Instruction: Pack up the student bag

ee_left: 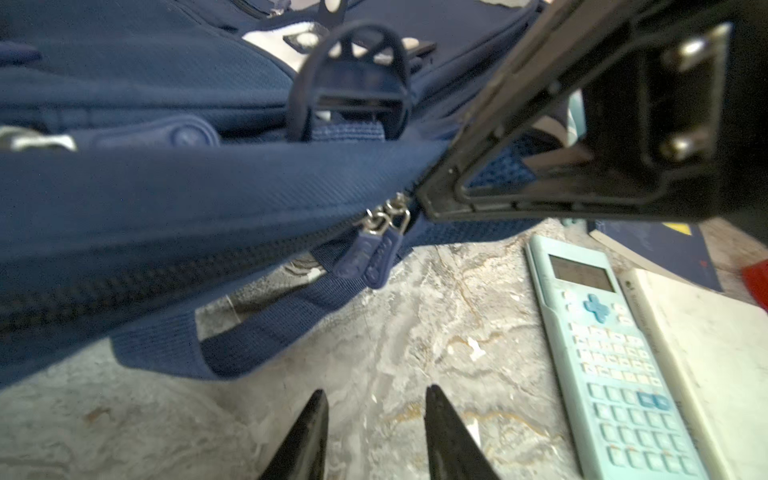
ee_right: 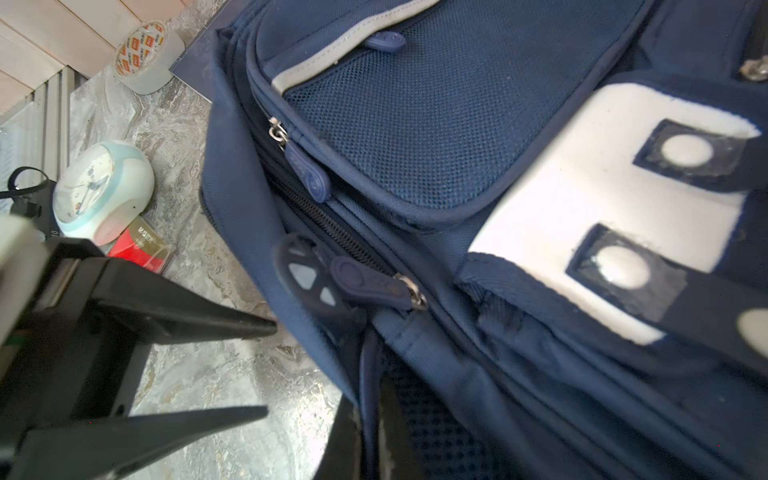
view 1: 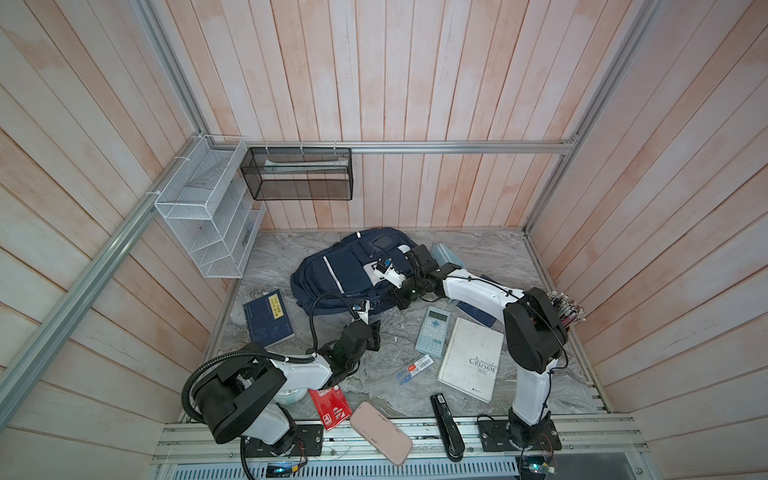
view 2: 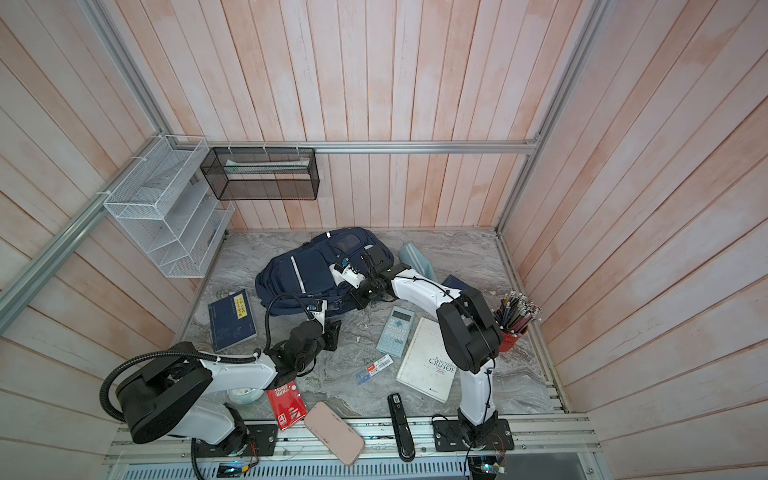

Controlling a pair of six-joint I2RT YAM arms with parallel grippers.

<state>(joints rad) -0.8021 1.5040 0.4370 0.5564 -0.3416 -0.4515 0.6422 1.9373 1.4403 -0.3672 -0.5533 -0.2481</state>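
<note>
The student bag point(view 1: 345, 270) point(view 2: 307, 270) is navy with white stripes and lies flat at the back middle of the marble table. My right gripper point(view 1: 401, 301) point(ee_right: 370, 399) reaches across to its near edge. It is shut on a blue strap of the bag point(ee_right: 415, 124). My left gripper point(view 1: 376, 330) point(ee_left: 376, 392) hovers open over bare table just in front of the bag point(ee_left: 166, 187), with nothing between its fingers point(ee_right: 249, 324). Two zipper pulls point(ee_left: 374, 257) hang side by side on the closed main zipper, a short way ahead of it.
A pale blue calculator point(view 1: 433, 330) point(ee_left: 615, 374) and a white book point(view 1: 471, 359) lie right of the left gripper. A blue notebook point(view 1: 268, 318) lies to the left. A red box point(view 1: 330, 405), pink case point(view 1: 380, 432) and stapler point(view 1: 446, 426) line the front edge. A pencil cup point(view 2: 515, 320) stands at the right.
</note>
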